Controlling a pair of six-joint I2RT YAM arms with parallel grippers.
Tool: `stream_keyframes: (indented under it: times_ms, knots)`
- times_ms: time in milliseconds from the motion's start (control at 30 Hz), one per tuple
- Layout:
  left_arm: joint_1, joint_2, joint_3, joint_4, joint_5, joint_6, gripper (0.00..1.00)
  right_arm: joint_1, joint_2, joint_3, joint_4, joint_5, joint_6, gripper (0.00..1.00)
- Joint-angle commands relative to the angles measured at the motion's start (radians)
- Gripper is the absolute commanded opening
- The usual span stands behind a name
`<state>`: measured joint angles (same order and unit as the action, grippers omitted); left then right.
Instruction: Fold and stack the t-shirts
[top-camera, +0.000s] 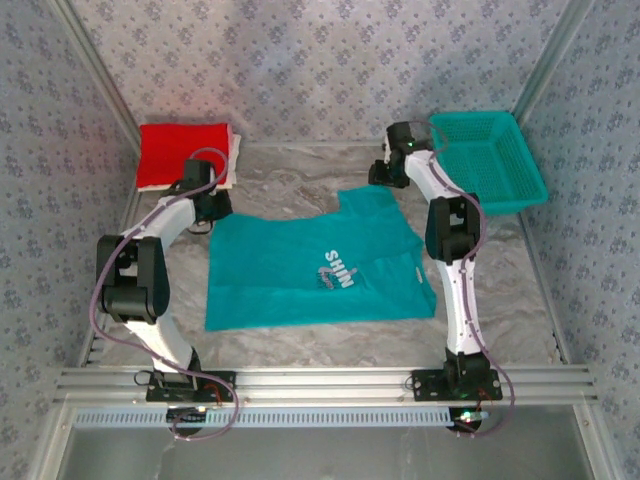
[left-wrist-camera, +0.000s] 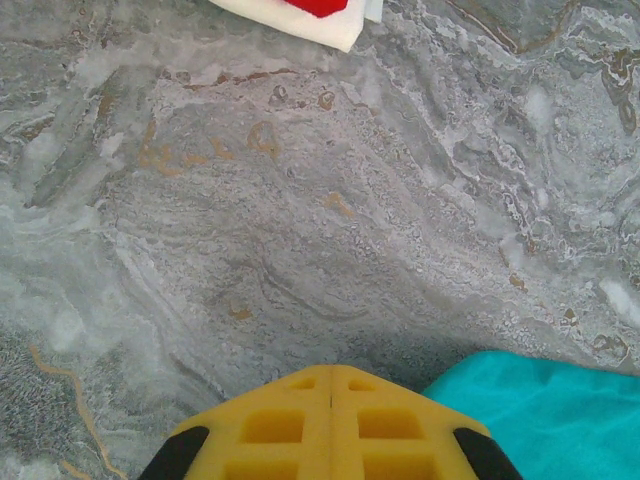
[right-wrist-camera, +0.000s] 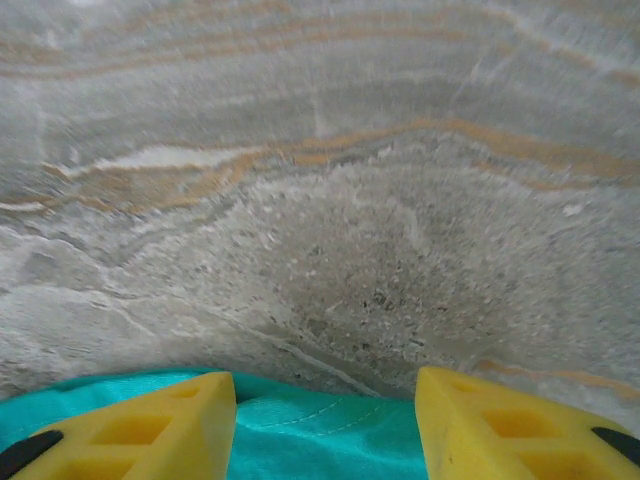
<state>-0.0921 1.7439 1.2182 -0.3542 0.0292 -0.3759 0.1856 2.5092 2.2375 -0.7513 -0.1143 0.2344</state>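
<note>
Yellow right tool (right-wrist-camera: 322, 382) parted above teal t-shirt (right-wrist-camera: 310, 440), perhaps touching, left tool (left-wrist-camera: 331, 370) closed, arms stretched forward.

- We find bare table (top-camera: 300, 170) along the far edge, between the folded red shirt (top-camera: 185, 152) in the far left corner and the teal basket (top-camera: 505, 198) in the far right.
- The teal t-shirt (top-camera: 300, 270) covers the middle; a free strip runs along the near edge.
- The right edge seems passable to us, though the right arm (top-camera: 455, 270) hides part.

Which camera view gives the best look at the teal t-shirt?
Top external: the whole teal t-shirt lies spread on the table, its white print visible. The left wrist view catches a corner at lower right; the right wrist view, a strip along the bottom edge.
</note>
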Motion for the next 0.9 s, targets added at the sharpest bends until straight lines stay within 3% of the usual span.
stream_keyframes:
  times_ms: [0, 133, 300, 400, 467, 533, 733, 867]
  knots:
    - [0.004, -0.004, 0.006, 0.008, 0.007, -0.005, 0.00, 0.007, 0.024, 0.048, -0.050, -0.026, -0.026, 0.53]
    - [0.004, 0.004, 0.015, 0.003, 0.012, -0.006, 0.00, 0.015, 0.026, 0.044, -0.059, -0.026, -0.029, 0.49]
    - [0.004, 0.014, 0.018, 0.003, 0.013, -0.008, 0.00, 0.020, 0.033, 0.038, -0.052, -0.029, -0.021, 0.26]
    - [0.004, 0.022, 0.020, 0.003, 0.016, -0.008, 0.00, 0.020, 0.043, 0.047, -0.051, -0.041, -0.020, 0.23]
    - [0.003, 0.029, 0.022, 0.002, 0.018, -0.008, 0.00, 0.020, 0.048, 0.055, -0.052, -0.046, -0.019, 0.10]
    - [0.004, 0.031, 0.023, 0.001, 0.017, -0.008, 0.00, 0.020, 0.050, 0.058, -0.051, -0.044, -0.018, 0.03]
    - [0.005, 0.012, 0.016, 0.011, 0.012, -0.008, 0.00, 0.017, 0.003, 0.055, -0.047, -0.004, -0.025, 0.00]
    - [0.018, -0.009, -0.006, 0.031, 0.001, -0.002, 0.00, 0.015, -0.102, -0.058, 0.044, 0.008, -0.021, 0.00]
